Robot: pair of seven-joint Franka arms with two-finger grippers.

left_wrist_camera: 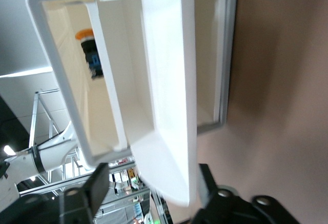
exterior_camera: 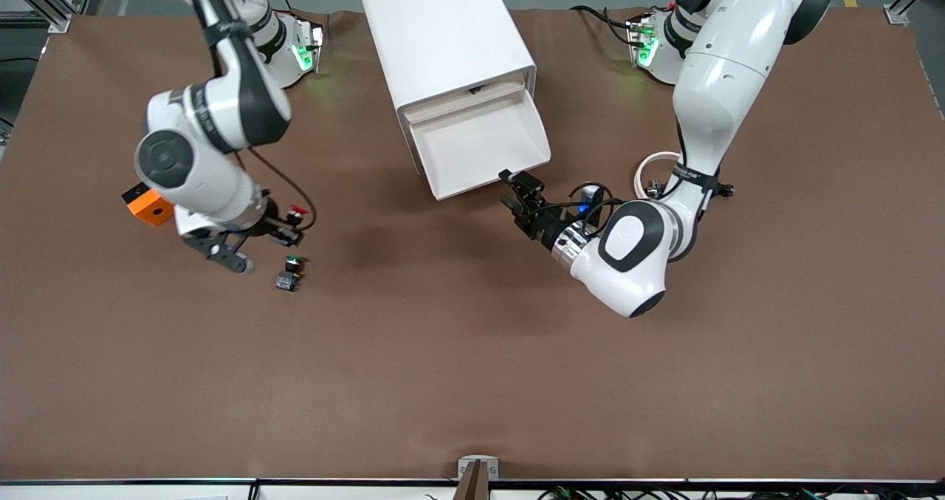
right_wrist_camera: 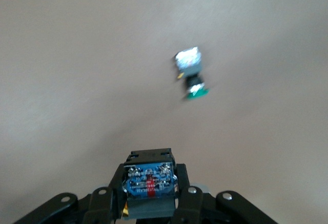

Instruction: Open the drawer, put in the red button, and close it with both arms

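The white cabinet (exterior_camera: 443,35) has its middle drawer (exterior_camera: 472,145) pulled out and empty. My left gripper (exterior_camera: 509,188) is at the drawer's front corner. In the left wrist view its open fingers (left_wrist_camera: 97,183) stand on either side of the drawer's front lip (left_wrist_camera: 169,80) without closing on it. My right gripper (exterior_camera: 289,223) is shut on the red button (exterior_camera: 297,210) and holds it well above the table, toward the right arm's end. The right wrist view shows the button's blue and black body (right_wrist_camera: 148,180) between the fingers.
A green-capped button (exterior_camera: 290,272) lies on the table under my right gripper, also in the right wrist view (right_wrist_camera: 190,75). An orange block (exterior_camera: 151,206) sits beside the right arm. A white ring (exterior_camera: 657,171) lies by the left arm. An orange-capped button (left_wrist_camera: 89,49) sits inside the cabinet.
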